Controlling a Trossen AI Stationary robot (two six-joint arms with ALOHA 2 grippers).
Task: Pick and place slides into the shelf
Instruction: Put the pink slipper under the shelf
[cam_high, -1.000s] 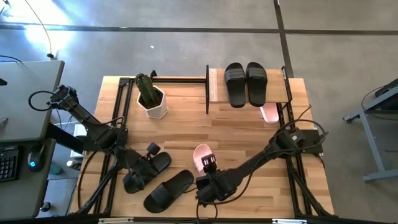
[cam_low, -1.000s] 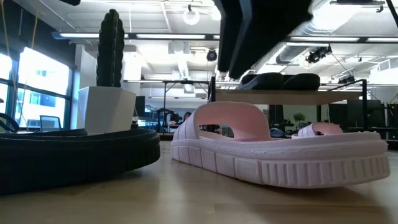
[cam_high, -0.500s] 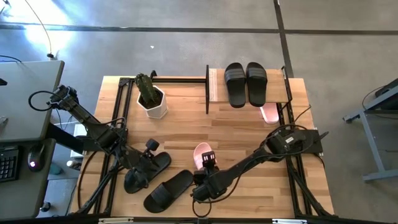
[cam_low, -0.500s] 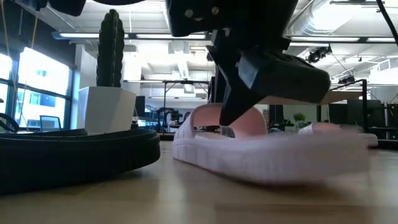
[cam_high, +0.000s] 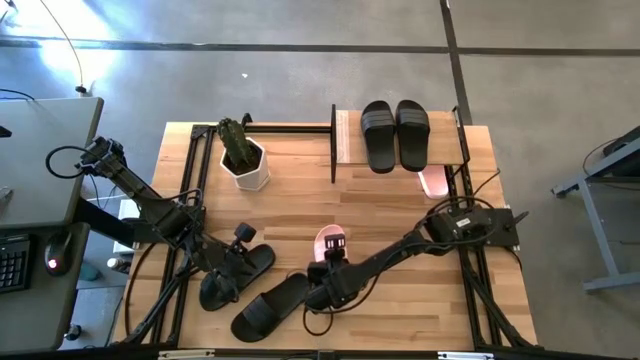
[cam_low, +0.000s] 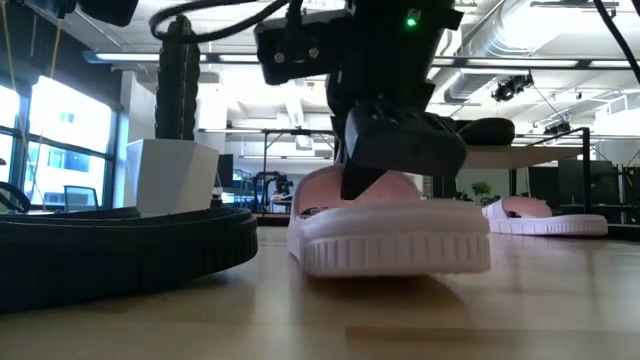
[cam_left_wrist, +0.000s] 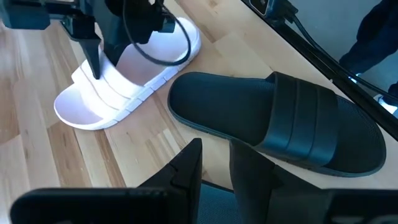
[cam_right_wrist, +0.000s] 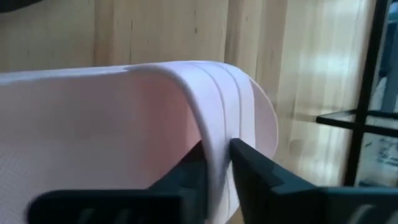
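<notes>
Your right gripper (cam_high: 330, 262) is clamped on the strap of the pink slide (cam_high: 328, 243) at the tabletop's (cam_high: 380, 215) front centre; grip is thin and near the strap's edge, so a fast lift could let it slip or swing into the black slide (cam_high: 270, 305) beside it. Left gripper (cam_high: 243, 244) hovers empty above another black slide (cam_high: 232, 277). Shelf (cam_high: 345, 140) holds 2 black slides on top, 1 pink below. Versus 1 second back: right jaws stood open beside the strap, now pinched, and the slide has turned.

A potted cactus (cam_high: 237, 143) in a white pot (cam_high: 249, 170); perhaps a desk (cam_high: 40, 165) alongside.
</notes>
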